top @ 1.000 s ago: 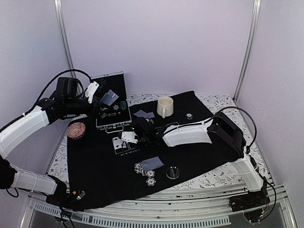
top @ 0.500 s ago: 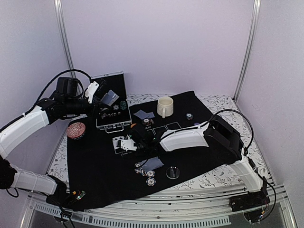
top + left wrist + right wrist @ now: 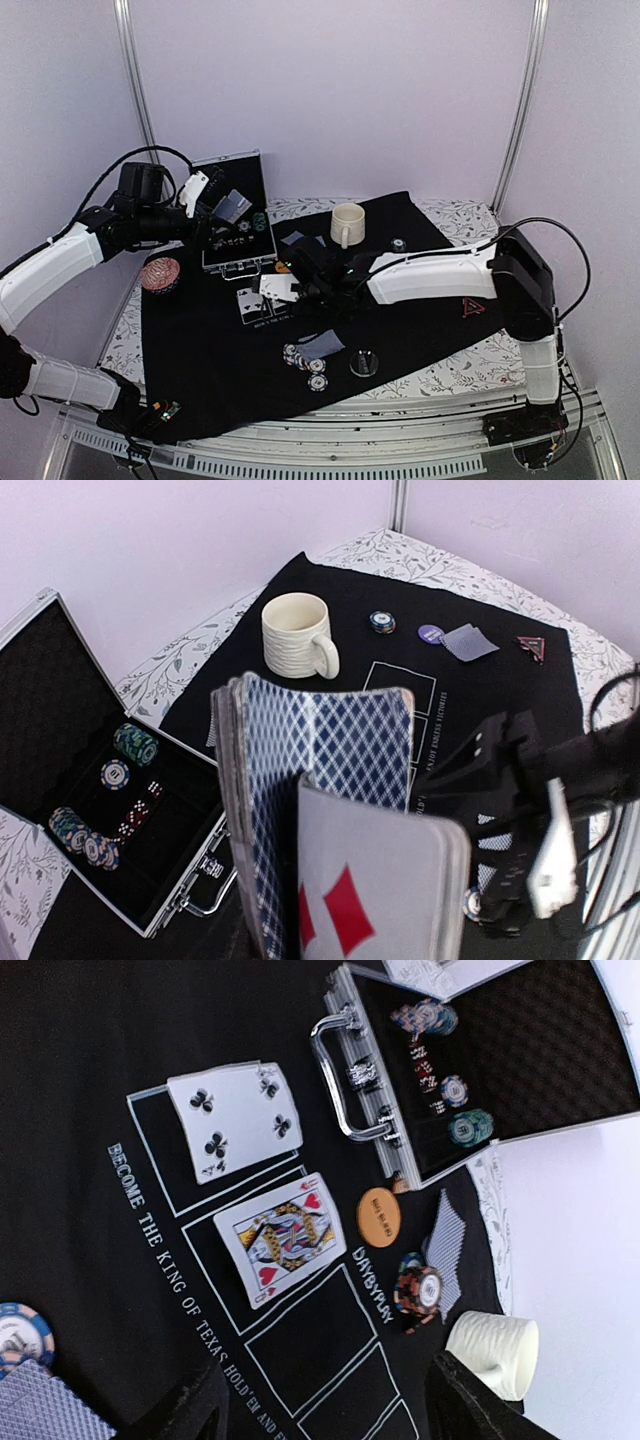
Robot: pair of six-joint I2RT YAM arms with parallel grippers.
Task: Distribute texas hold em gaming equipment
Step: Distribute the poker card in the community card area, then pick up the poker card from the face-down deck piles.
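Overhead, left gripper (image 3: 218, 205): we see it clamped on a deck of cards (image 3: 233, 205), raised over the open case (image 3: 240, 262)
Overhead, right gripper (image 3: 298, 288): low over the black mat (image 3: 200, 370), between the case and the near chips; from up here we cannot judge its jaws
Overhead, near edge: poker chips (image 3: 305, 355) touch a face-down card pair (image 3: 322, 344), a dark disc (image 3: 364, 362) just beside them, a red-edged triangle (image 3: 473, 306) well to the right
Left wrist, deck of cards: it fills our view, a red diamonds card in front, blue lattice backs behind; the holding fingers are hidden
Left wrist, case: chip stacks (image 3: 135, 745) sit in its foam lining
Left wrist, far mat: cream mug (image 3: 295, 635), then a lone chip (image 3: 381, 622) and a purple disc (image 3: 431, 633) near each other
Right wrist, fingers (image 3: 190, 1410): we see them spread wide with nothing between
Right wrist, printed boxes: a clubs card (image 3: 235, 1120) lies in one, a hearts face card (image 3: 280, 1240) in the next
Right wrist, orange disc (image 3: 379, 1216): just beside the hearts face card, between case and mug
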